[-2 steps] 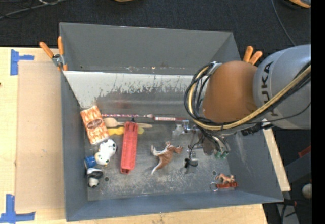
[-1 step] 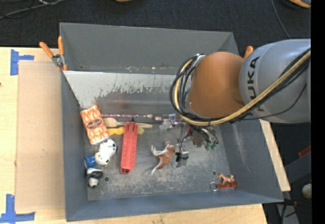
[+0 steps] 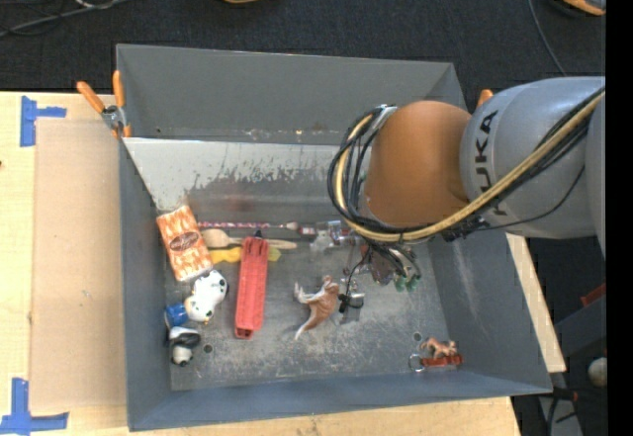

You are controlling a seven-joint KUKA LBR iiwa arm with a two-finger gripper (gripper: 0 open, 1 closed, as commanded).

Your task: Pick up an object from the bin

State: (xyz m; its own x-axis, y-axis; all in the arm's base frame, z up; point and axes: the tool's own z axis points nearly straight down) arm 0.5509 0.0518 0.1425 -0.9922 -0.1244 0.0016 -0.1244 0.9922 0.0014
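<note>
Camera view is showing the hand [image 3: 349, 300] hanging low near the middle of the grey bin [image 3: 297, 98], right against a small toy horse [image 3: 316, 306]; whether it is spread or pressed together cannot be told. The horse, tan with white patches, is lying on the floor. Left of it, a long red plastic piece [image 3: 250, 288] is lying.
</note>
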